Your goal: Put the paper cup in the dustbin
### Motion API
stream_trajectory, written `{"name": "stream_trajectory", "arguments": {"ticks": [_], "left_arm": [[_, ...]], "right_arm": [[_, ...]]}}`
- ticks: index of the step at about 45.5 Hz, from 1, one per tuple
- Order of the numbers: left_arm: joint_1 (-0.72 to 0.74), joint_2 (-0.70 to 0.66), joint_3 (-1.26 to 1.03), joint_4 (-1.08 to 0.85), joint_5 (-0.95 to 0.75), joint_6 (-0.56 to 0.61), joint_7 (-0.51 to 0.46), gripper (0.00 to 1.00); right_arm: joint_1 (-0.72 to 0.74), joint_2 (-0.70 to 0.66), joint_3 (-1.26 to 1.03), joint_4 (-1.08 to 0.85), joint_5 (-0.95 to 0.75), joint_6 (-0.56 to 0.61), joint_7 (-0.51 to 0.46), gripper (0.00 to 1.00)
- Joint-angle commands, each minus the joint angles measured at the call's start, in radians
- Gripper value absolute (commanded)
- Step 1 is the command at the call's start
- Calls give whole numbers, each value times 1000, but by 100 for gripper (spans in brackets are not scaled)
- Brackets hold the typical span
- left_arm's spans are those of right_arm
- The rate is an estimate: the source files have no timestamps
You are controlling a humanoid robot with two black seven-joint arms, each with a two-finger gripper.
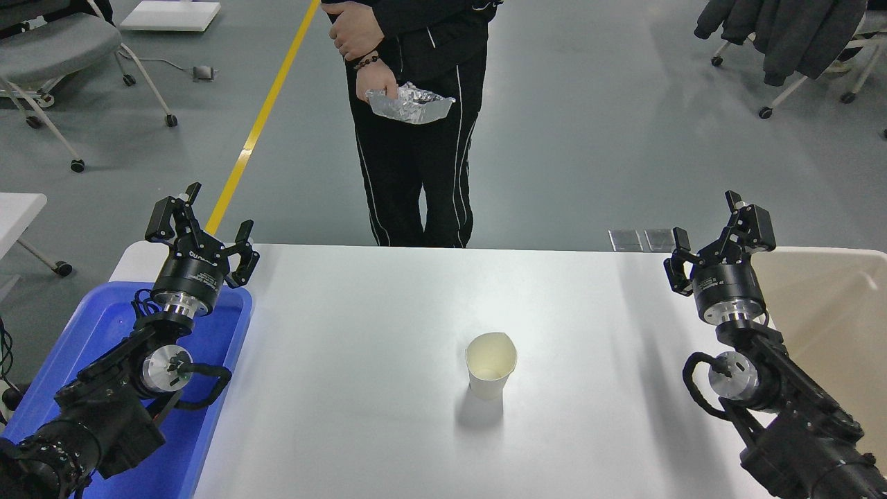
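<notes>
1. White table [388, 312] is backed by grey floor.
2. The cup [490, 364] is stood upright mid-table, untouched.
3. The right gripper [717, 239], jaws spread, is held beside the bin [831, 305].
4. The left gripper [201, 232], jaws spread, is parked over a blue tray [104, 326].

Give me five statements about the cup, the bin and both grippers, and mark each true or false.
1. The paper cup stands upright on the white table. True.
2. The right gripper is shut on the cup. False: it is open, up beside the dustbin, well away from the cup.
3. The cup is already in the dustbin. False: it is on the table, left of the bin.
4. The left gripper is open above the blue tray. True.
5. The person's hand holds a foil tray. True.
</notes>
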State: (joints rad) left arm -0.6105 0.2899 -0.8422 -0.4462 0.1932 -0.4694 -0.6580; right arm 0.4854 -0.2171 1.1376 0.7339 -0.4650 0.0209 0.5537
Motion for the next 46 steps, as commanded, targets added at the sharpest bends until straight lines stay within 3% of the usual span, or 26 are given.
{"name": "stream_trajectory", "arguments": {"ticks": [1, 12, 24, 32, 39, 40, 46], "left_arm": [[0, 0, 0, 1, 0, 0, 0, 100], [0, 0, 2, 0, 0, 0, 0, 100], [0, 0, 0, 0, 0, 0, 0, 100], [0, 0, 0, 1, 0, 0, 0, 100], [0, 0, 0, 0, 0, 0, 0, 100], [0, 0, 0, 0, 0, 0, 0, 100], [0, 0, 0, 0, 0, 0, 0, 100]], "right_arm": [[-2, -42, -6, -2, 5, 1, 0, 99], [48, -99, -156, -149, 5, -4, -3, 99], [172, -208, -381, -156, 3, -4, -20, 99], [361, -329, -777, -142, 6, 5, -32, 99], [614, -340, -1198, -139, -9, 37, -32, 99], [699, -335, -1345, -137, -11, 78, -32, 99], [873, -291, -1616, -102, -61, 215, -28, 99]]}}
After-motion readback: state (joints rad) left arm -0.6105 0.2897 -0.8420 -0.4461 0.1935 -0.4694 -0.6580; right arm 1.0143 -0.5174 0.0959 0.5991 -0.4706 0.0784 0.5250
